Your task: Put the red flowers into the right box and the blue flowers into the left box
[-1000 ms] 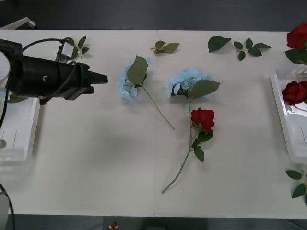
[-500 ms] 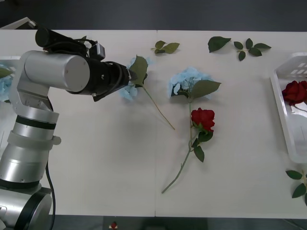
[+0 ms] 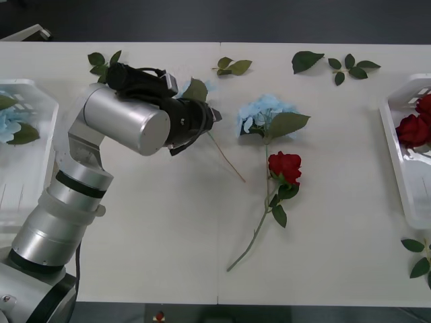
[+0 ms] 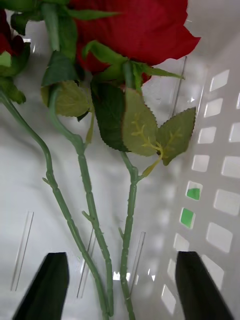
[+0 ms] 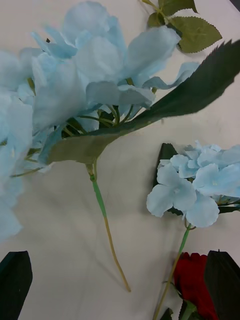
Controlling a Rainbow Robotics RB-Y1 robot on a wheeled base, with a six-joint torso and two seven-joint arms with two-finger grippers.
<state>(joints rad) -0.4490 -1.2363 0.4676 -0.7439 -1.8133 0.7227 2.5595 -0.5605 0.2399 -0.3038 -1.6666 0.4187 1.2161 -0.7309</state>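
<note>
Left claw (image 3: 214,116) spread over blue flower (image 5: 75,95), stem (image 5: 107,232) between fingers

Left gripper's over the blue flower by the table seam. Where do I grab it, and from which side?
Judging by its pose, grip the blue flower's thin stem just below the big leaf, coming down at a slant from the left. The stem lies flat and bare between the left gripper's open fingers, while the head is fluffy and would crush.

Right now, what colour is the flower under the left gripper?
Pale blue flower, best in the left wrist view, beneath the left gripper.
</note>
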